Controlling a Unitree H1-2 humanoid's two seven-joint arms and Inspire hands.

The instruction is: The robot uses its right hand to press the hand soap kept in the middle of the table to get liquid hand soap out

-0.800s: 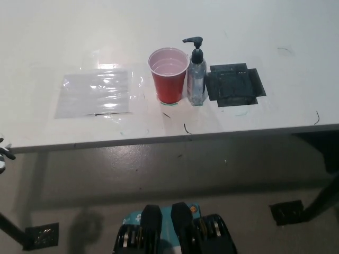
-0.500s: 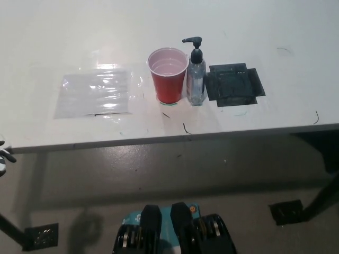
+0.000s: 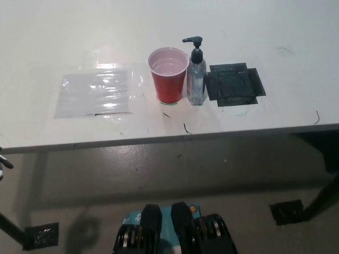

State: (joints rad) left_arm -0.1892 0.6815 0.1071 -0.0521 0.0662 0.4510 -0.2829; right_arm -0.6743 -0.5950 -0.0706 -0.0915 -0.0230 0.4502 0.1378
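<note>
White table (image 3: 275, 32), seen steeply from above. Near its middle: a clear soap bottle (image 3: 196, 79) with a black pump (image 3: 194, 43), standing upright, spout pointing toward picture left, over a red cup (image 3: 169, 74). Bottle and cup side by side, touching or all but touching (too close to tell which). Just right of the bottle, flat on the table, a square of black tape (image 3: 234, 85). Well to the left, a clear plastic sheet (image 3: 95, 94), also flat. Only a sliver of the white left hand (image 3: 4, 162) at the far left edge, below the table's front edge; fingers impossible to judge. Nothing touching the pump.
</note>
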